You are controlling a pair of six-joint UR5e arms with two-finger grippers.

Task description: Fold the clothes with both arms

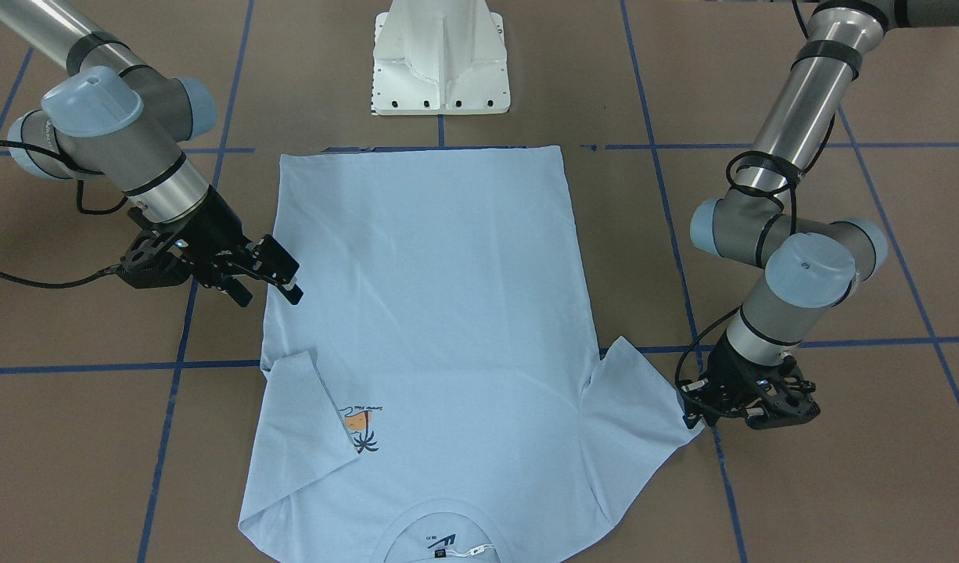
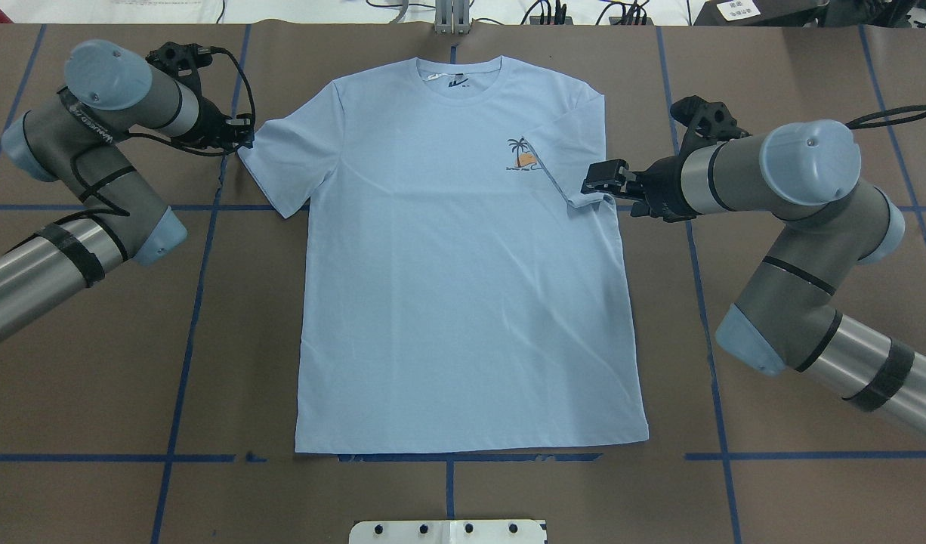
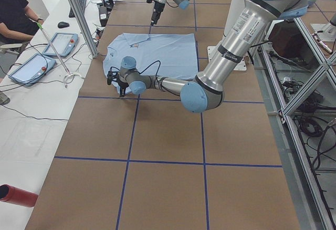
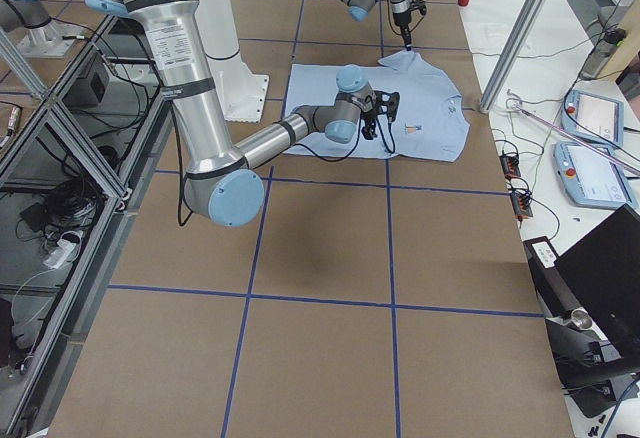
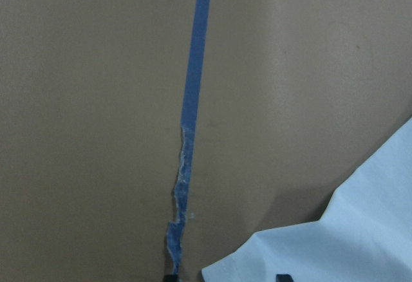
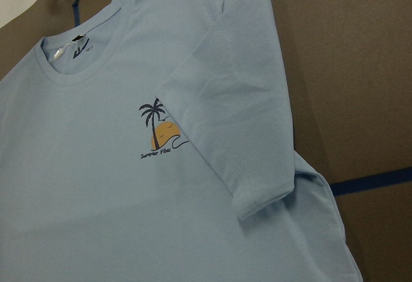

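With the T-shirt (image 2: 463,302) flat on the tabletop (image 2: 93,378) and the right gripper's (image 2: 591,185) fingers apart, the left gripper (image 2: 244,132), fingers spread astride the sleeve corner (image 5: 222,269), probably needed to pinch just that hem before folding inward.

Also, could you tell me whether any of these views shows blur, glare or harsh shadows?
Left wrist view: slightly soft around the blue tape line; right wrist view: crisp palm print on the light blue T-shirt; overhead view: even, soft light.

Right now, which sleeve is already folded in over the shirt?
The sleeve beside the right gripper: it lies folded onto the chest by the palm print; the other sleeve lies spread flat.
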